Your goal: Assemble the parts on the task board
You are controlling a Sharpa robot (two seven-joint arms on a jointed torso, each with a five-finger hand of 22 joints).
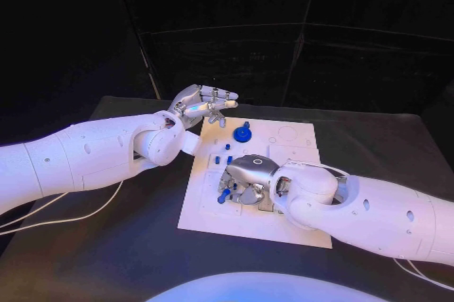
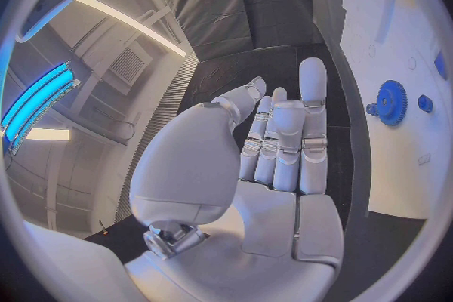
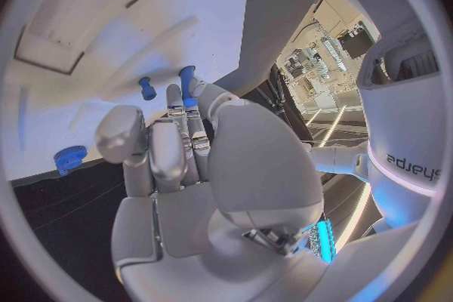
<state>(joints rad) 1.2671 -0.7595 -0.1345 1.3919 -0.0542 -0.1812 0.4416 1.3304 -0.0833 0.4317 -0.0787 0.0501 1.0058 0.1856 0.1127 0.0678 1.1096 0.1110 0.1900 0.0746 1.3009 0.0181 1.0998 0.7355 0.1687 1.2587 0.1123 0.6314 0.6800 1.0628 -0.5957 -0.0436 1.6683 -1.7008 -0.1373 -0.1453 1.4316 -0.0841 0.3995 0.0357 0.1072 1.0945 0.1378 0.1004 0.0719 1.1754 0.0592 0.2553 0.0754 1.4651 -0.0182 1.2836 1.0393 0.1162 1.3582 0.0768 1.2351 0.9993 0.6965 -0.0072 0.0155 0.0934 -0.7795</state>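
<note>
Head view: the left hand (image 1: 203,105), fingers loosely spread and holding nothing, hovers at the far left corner of the flat white task board (image 1: 284,230) on the black worktop (image 1: 104,249), beside a blue toothed gear (image 1: 243,132), while the right hand (image 1: 244,180) hovers above mid-board with its fingers touching a small blue peg (image 1: 223,197), though whether they grip it cannot be told.

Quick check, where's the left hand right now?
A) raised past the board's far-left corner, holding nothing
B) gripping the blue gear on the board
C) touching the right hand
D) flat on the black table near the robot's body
A: in the head view the left hand hangs by the far-left corner of the task board, fingers apart and empty, with the blue gear lying apart from it.
</note>
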